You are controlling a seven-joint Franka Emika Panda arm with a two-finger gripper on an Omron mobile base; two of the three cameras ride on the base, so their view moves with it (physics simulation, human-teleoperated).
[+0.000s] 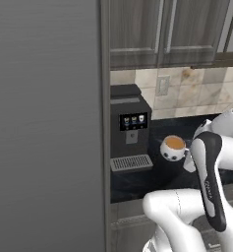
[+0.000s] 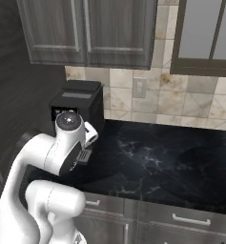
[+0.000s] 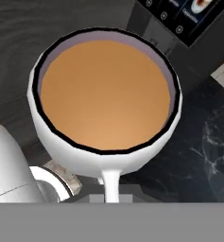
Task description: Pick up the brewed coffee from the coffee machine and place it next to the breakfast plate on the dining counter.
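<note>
Mug [image 1: 174, 148] of brewed coffee: lifted clear of the coffee machine [image 1: 130, 129], right of its drip tray [image 1: 131, 163] | gripper [image 3: 111, 198]: clamped on the handle, cup level, likely so nothing spills | next: carry toward dining counter
</note>
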